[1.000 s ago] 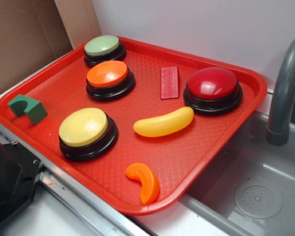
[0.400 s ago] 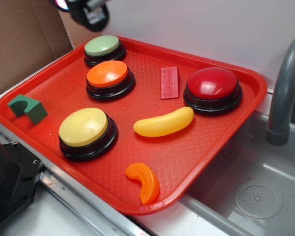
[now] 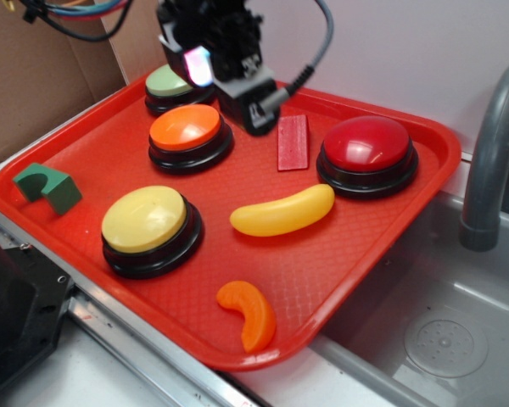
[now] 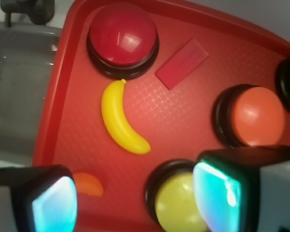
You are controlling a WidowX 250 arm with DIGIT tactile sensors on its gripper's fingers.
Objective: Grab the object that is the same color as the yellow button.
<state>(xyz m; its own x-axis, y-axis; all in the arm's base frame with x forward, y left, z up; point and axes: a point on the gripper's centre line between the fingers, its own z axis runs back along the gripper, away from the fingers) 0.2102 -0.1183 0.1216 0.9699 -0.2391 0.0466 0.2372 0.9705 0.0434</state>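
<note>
Above the tray's [image 3: 424, 182] far side we see our gripper [image 4: 135, 195] spread wide, hanging clear of the banana [image 3: 282, 212], presumably sized for it.

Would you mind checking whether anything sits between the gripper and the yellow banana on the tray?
Nothing visible blocks it. The gripper hovers above the tray between the orange button and the red block, jaws apart. The banana lies on bare tray nearer the camera, its tip right at the red button's base but clear of the yellow button.
</note>
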